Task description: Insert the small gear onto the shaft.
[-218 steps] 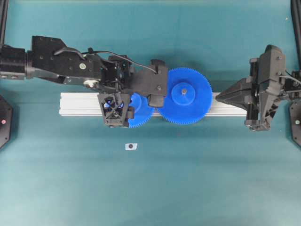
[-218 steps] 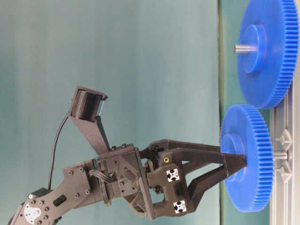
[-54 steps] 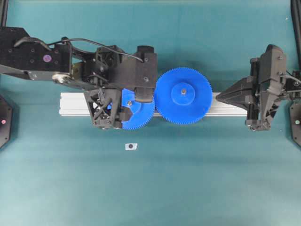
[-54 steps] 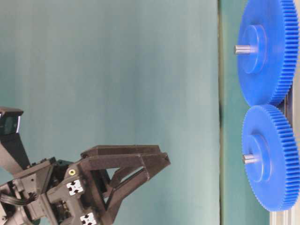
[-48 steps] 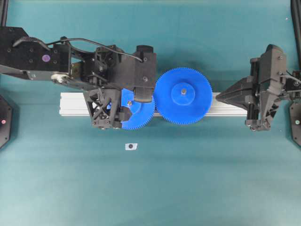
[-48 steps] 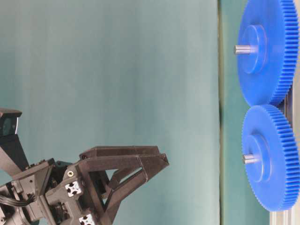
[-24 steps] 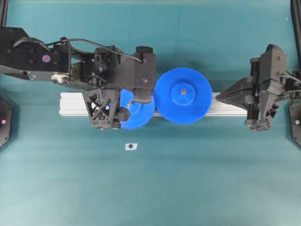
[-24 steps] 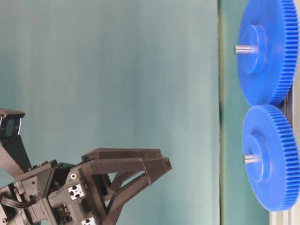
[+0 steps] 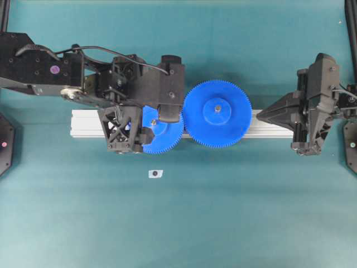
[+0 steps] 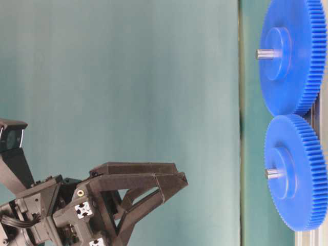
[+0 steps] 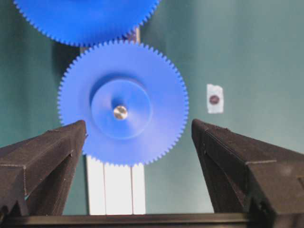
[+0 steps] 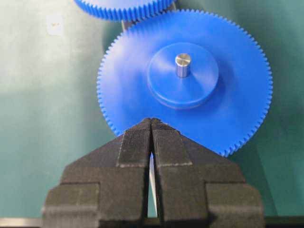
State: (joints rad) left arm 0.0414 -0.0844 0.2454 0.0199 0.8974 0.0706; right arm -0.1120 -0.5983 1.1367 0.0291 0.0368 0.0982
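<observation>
The small blue plastic fine-toothed gear (image 9: 162, 129) sits seated on the thin grey metal shaft (image 11: 120, 112), whose tip shows through the centre hole of the raised round hub. The gear lies flat on the long silver aluminium rail (image 9: 86, 124), its faces parallel to the table and its axis, like the long axis of the shaft, standing upright from the rail; in the table-level view, which is turned on its side, that axis points leftward (image 10: 294, 171). Its teeth meet those of the larger blue gear (image 9: 217, 114), which stands just to its right on the same rail and carries its own grey centre pin (image 12: 182, 64). The left gripper (image 11: 137, 130), black with long ribbed fingers (image 11: 52, 152), hangs above and well apart from the small gear, jaws spread wide and holding nothing; from overhead its body hides the left part of the gear. The right gripper (image 12: 151, 124) rests at the right end of the rail, its jaws pressed together with nothing between them, pointing toward the larger gear. The rail runs left to right across a flat teal-green table surface (image 9: 223, 212). A small white tag with a dark dot (image 9: 155, 173) lies on this surface on the near side of the rail, apart from it. Black frame posts (image 9: 350, 22) stand at the far corners.
</observation>
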